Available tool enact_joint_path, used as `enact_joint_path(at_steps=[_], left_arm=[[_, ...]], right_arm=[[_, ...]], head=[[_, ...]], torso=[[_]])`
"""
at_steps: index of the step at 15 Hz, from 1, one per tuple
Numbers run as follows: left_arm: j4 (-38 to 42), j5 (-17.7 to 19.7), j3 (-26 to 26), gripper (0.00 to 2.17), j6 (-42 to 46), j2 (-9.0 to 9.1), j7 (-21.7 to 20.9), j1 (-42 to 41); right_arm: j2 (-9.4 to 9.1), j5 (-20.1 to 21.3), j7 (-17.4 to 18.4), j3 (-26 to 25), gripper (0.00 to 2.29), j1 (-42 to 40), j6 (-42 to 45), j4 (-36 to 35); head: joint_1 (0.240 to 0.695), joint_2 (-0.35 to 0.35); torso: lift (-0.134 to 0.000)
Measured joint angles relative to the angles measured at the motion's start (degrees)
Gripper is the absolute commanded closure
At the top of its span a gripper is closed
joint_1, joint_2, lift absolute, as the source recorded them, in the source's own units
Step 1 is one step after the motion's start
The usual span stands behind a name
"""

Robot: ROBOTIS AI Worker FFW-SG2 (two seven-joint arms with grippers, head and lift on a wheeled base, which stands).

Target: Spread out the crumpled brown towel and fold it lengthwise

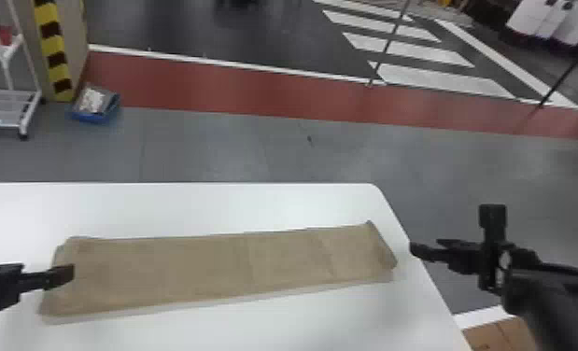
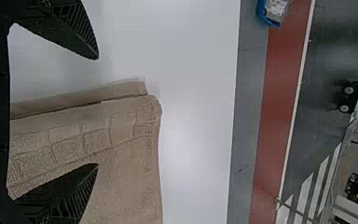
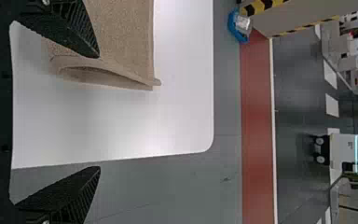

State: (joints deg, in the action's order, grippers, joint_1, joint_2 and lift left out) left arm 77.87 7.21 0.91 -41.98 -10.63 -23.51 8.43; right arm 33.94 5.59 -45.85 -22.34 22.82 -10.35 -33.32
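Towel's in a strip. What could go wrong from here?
The left gripper hangs over the left end of the towel; a low move could snag it. Layers there sit unevenly, so a nudge may worsen the fold. The right end lies near the table edge; a rightward tug could drag it over.

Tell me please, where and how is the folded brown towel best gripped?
Probably grip the towel at its right short end, where the layers gape slightly. The right claw, open, could come in low from the right and pinch the layers together, since the towel lies nearly flat.
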Motion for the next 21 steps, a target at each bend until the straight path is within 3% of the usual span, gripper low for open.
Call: enact_joint_path(at_steps=[4,12,21], left_arm=[[0.00,-0.23,-0.72,0.07,-0.32,0.01,1.31,0.00],[-0.02,-0.08,-0.82,0.07,-2.44,0.07,2.43,0.80],[-1.49,0.01,-0.86,0.07,-2.85,0.09,2.51,2.53]], right_arm=[[-1.55,0.56,3.35,4.73,0.01,0.03,-2.03,-0.12],[-3.31,1.00,4.24,5.63,0.01,0.87,-3.19,-1.09],[-3.57,1.45,7.03,5.99,0.04,1.00,-1.77,-1.31]], head=[[0.695,-0.350],[0.695,-0.328],[0.695,-0.327]], torso=[[0.000],[0.000],[0.000]])
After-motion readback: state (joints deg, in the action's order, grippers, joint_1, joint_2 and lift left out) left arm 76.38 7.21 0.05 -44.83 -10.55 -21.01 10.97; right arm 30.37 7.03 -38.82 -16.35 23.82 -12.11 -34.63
